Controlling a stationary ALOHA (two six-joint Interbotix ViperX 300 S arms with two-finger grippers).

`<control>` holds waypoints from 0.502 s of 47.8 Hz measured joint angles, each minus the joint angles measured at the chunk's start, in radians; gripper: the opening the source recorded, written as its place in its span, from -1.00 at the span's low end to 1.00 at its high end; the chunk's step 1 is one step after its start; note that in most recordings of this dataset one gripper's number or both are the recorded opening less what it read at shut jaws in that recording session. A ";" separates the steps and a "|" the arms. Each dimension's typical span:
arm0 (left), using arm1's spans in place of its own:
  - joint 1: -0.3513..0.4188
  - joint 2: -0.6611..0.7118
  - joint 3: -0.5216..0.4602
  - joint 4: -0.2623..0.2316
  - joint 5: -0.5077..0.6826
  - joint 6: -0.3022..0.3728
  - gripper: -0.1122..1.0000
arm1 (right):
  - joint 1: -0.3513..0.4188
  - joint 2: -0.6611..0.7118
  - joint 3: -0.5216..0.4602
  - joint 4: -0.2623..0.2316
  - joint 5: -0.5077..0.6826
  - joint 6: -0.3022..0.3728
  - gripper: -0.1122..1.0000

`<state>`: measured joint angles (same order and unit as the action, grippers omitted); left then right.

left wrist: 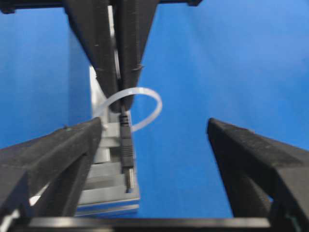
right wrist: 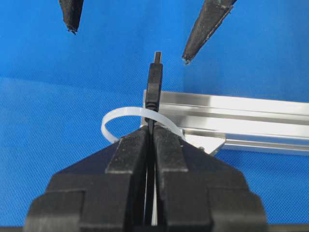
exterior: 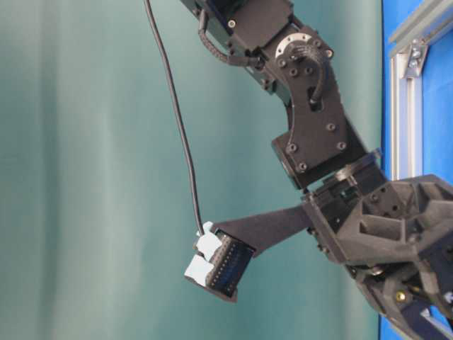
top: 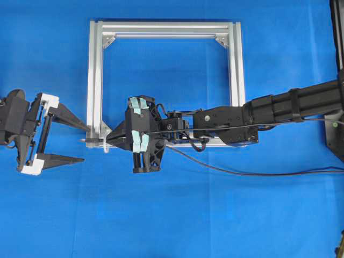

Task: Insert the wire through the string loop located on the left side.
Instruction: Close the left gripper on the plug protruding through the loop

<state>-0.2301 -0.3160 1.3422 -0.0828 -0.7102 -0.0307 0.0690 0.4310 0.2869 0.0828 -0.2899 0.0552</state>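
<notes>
White loop (right wrist: 120, 118) ringing the wire (right wrist: 154, 82) at a corner of the frame.
Right gripper (right wrist: 150, 133) is pinching the wire; left gripper (top: 80, 142) is gaping wide, empty.

Illumination is bright, even and diffuse in all four views; no single light source can be identified. In the overhead view, the blue table cover (top: 172, 215) renders saturated and uniform, with only faint, soft shadows under the silver frame (top: 94, 80). The frame rails show pale specular highlights (strongest along the top rail). The table-level view is sharp on the arm, against a flat teal backdrop (exterior: 85, 170). The left wrist view is noticeably soft: the string loop (left wrist: 145, 104) and the wire (left wrist: 126, 152) near it are blurred. The right wrist view is crisp around the loop, with mild glare on the frame beside it.
</notes>
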 measured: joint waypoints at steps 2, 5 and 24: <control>0.000 0.000 0.000 -0.002 0.002 0.000 0.83 | -0.002 0.000 0.000 0.000 0.000 0.000 -0.79; 0.002 0.003 -0.003 0.000 0.006 0.000 0.83 | -0.002 0.000 0.000 0.000 0.000 0.000 -0.79; 0.017 0.147 -0.041 -0.002 0.025 0.000 0.82 | -0.002 0.000 0.000 0.000 -0.002 0.000 -0.79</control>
<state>-0.2132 -0.1687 1.3008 -0.0844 -0.6857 -0.0307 0.0675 0.4310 0.2869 0.0828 -0.2915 0.0552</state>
